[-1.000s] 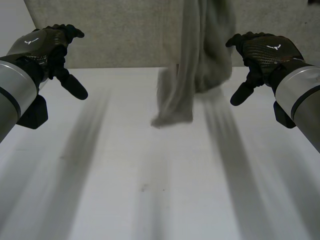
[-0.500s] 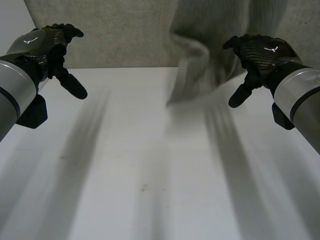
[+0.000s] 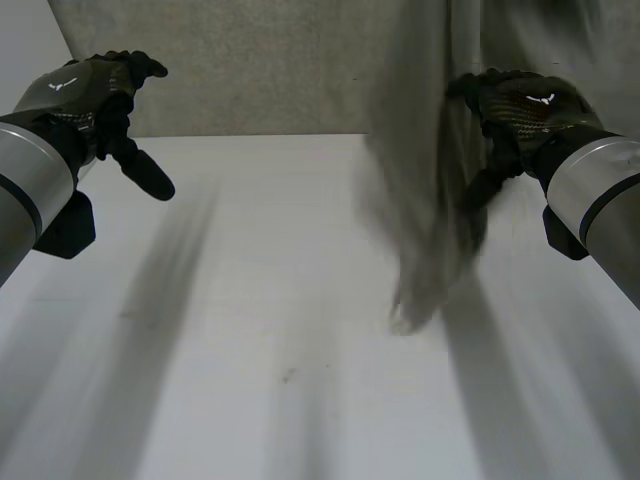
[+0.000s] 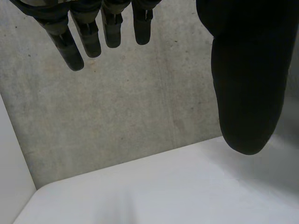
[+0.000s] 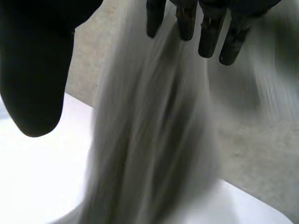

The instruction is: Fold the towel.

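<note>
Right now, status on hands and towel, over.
Black left hand open, empty. Black right hand open, empty. Grey cloth towel hangs before right hand, tip near white table. Nothing in the way.

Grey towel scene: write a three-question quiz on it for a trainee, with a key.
1. True or false: the left hand is open and holds nothing.
2. The grey cloth towel hangs closest to: A) the left hand, B) the right hand, C) midway between both.
3. Fill in: in the right wrist view, the right hand's fingers are ____ (curled or straight).

Key: 1 true; 2 B; 3 straight.
</note>
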